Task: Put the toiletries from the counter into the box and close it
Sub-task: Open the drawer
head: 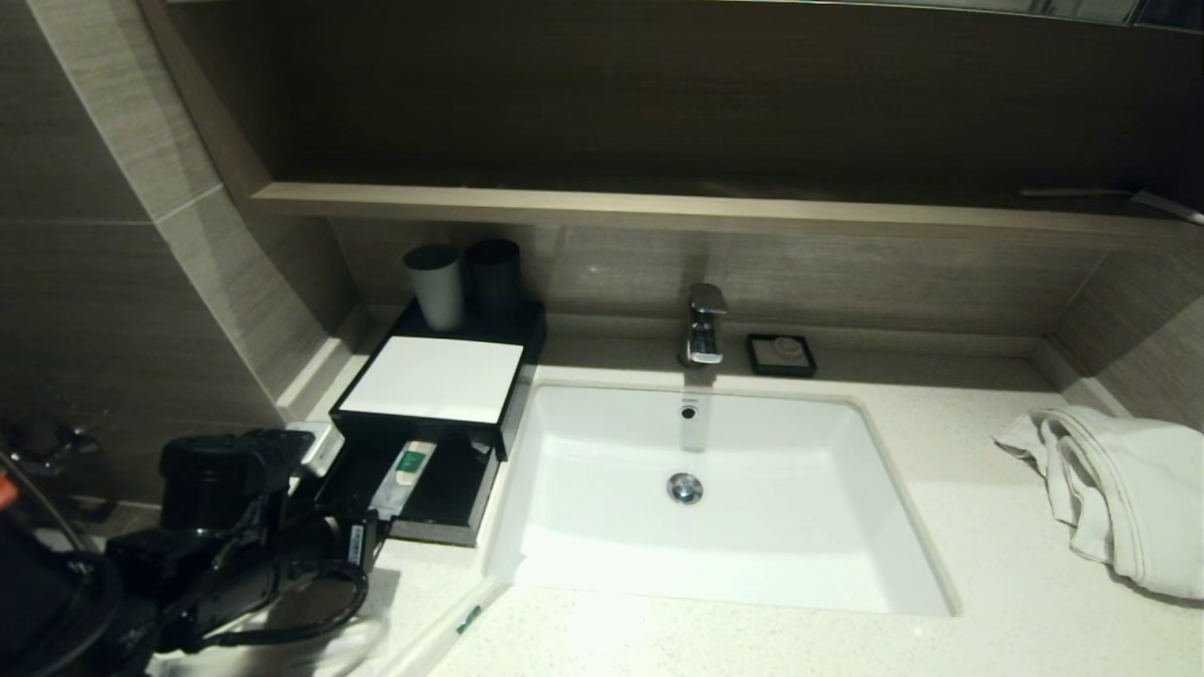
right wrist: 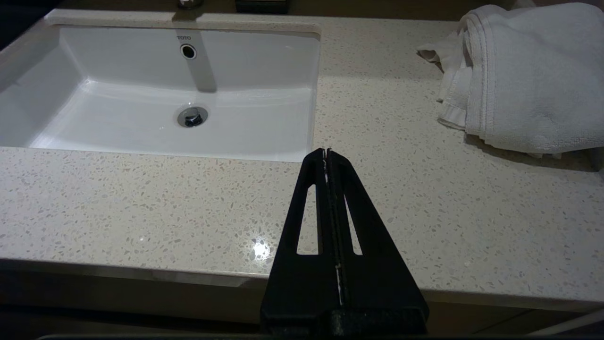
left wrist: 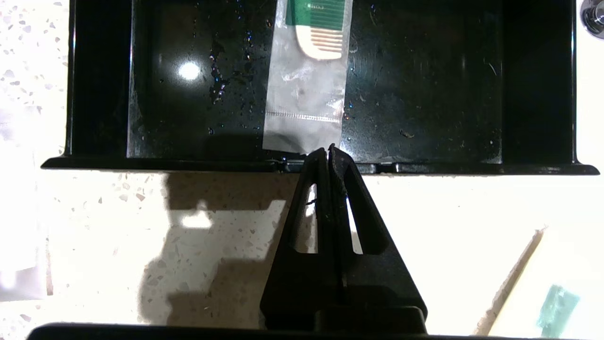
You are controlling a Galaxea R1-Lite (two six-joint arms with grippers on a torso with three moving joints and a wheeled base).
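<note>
The box (head: pixel 428 381) stands left of the basin with its front drawer (head: pixel 451 494) pulled open. One sachet (head: pixel 409 465) with a green mark lies in the drawer; the left wrist view shows a comb in this sachet (left wrist: pixel 306 94). My left gripper (left wrist: pixel 328 150) is shut and empty, with its tips at the drawer's front rim (left wrist: pixel 188 164), just beside the sachet's near end. A second long sachet (head: pixel 458 621) lies on the counter (head: pixel 752 639) in front of the basin and shows in the left wrist view (left wrist: pixel 542 288). My right gripper (right wrist: pixel 326 152) is shut above the counter near the basin's front corner.
The white basin (head: pixel 715 498) with its tap (head: pixel 704 324) fills the middle. A white towel (head: pixel 1119 489) lies at the right. Two cups (head: pixel 437 282) stand on the back of the box's top. A small black soap dish (head: pixel 781 354) sits by the tap. My left arm (head: pixel 226 545) covers the front left corner.
</note>
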